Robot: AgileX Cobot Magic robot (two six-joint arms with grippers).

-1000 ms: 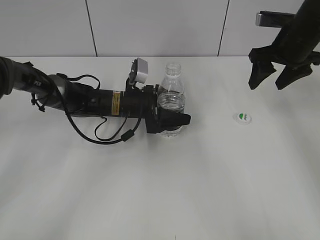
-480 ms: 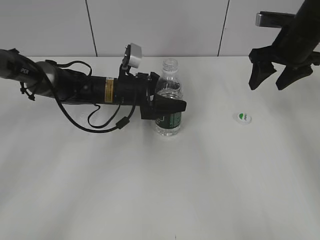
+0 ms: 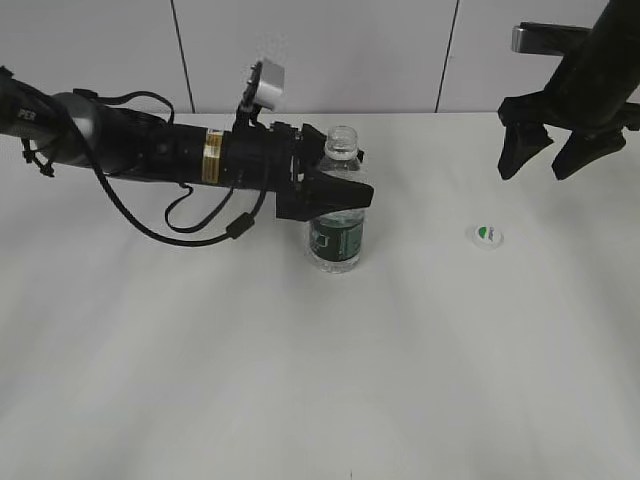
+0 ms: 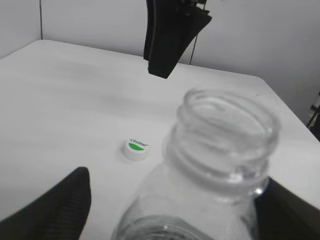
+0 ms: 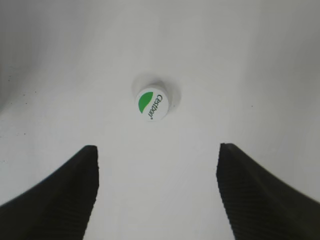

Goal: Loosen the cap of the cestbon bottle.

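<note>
The cestbon bottle point(image 3: 336, 240) stands upright on the white table with no cap on its open neck, also seen in the left wrist view point(image 4: 225, 135). My left gripper point(image 3: 350, 193) is open, its fingers on either side of the bottle's shoulder, with a gap showing at the left finger point(image 4: 180, 210). The cap point(image 3: 485, 235) lies top up on the table to the right of the bottle, apart from it point(image 4: 136, 148) point(image 5: 152, 104). My right gripper point(image 3: 540, 165) hangs open and empty above and behind the cap point(image 5: 157, 190).
The white table point(image 3: 320, 380) ends at a white panelled wall point(image 3: 320, 50) behind. The left arm's cable point(image 3: 200, 235) hangs in a loop above the table left of the bottle. The right gripper's fingers also show in the left wrist view point(image 4: 167, 45).
My left gripper has risen along the bottle from the label band to the shoulder, and the arm has lifted. The bottle stays on the table. The right arm and cap have not moved.
</note>
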